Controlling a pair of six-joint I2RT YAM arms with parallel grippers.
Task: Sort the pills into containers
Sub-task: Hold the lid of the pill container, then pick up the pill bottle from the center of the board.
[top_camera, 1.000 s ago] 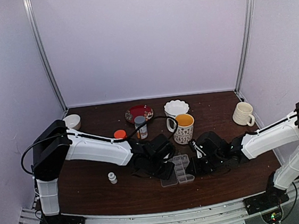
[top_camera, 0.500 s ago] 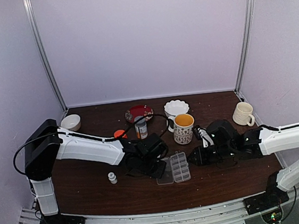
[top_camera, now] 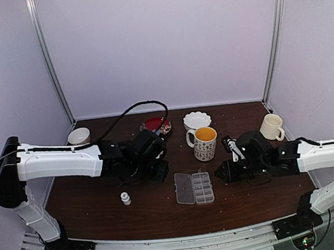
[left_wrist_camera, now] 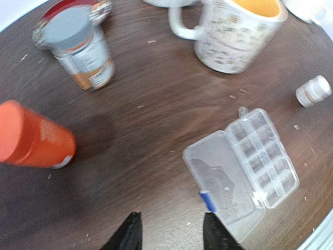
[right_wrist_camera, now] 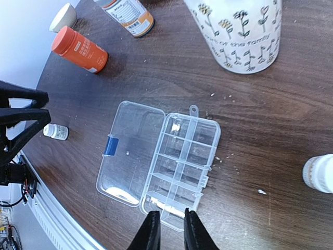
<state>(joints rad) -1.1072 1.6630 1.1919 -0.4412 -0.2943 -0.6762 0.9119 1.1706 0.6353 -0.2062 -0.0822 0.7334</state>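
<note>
**Pill box and grippers.** The pill box (right_wrist_camera: 179,161) lies open near the middle of the table (right_wrist_camera: 260,130). Its lid is folded flat toward my left arm and its two rows of cells face up. I see no pills in them, and the pale specks on the wood are too small to name.

My right gripper (right_wrist_camera: 171,232) hovers just beside the cell side of the box, jaws a narrow slit apart and pinching nothing. My left gripper (left_wrist_camera: 171,237) hangs farther off, nearer the orange bottle (left_wrist_camera: 31,138), jaws spread and empty.

Risks, as I judge them:
- A finger clipping the light box could skid it or flip the lid shut.
- Tiny tablets could bounce out of such narrow cells.
</note>
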